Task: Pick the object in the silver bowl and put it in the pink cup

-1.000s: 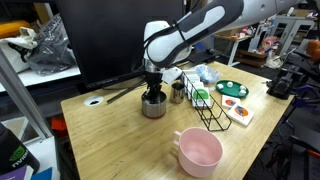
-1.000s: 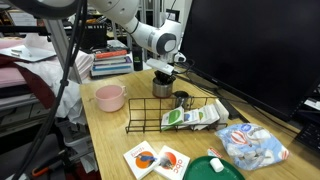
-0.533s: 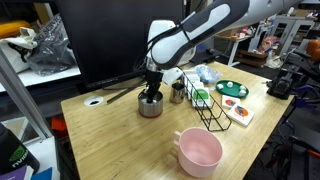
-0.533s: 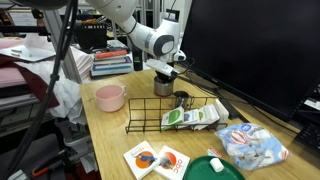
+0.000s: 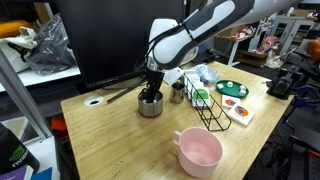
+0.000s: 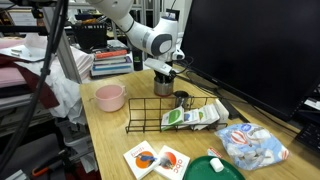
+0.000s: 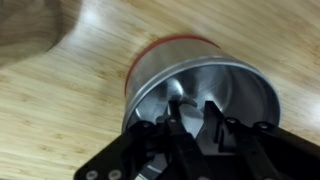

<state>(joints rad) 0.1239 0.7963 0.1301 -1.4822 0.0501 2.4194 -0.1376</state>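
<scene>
Pincer (image 5: 150, 96) is pictured dipped into the mouth of the silver bowl (image 5: 152, 107) on a pale wooden surface (image 5: 110, 140), with the white arm (image 5: 200, 28) reaching in from 1 o'clock. In the wrist view the two dark fingers (image 7: 176, 124) are seen entering from 6 o'clock, drawn close together with a narrow gap over the bowl's shiny interior. Whether anything is pinched between them cannot be told. The object itself cannot be made out: the bowl's inside is masked by the pincer in both exterior views, and only glare and reflections are shown in the wrist view. The pink cup (image 5: 200, 151) is seen standing upright and well apart from the bowl, at 4 o'clock of it in an exterior view. A slimmer metal cup (image 5: 178, 93) is placed just beside the bowl at 2 o'clock, next to a black wire rack (image 5: 207, 110). A green plate (image 5: 232, 89) and printed cards (image 5: 239, 112) are laid beyond the rack at 3 o'clock, and a large black screen (image 5: 100, 40) is set behind the surface at 11 o'clock.
</scene>
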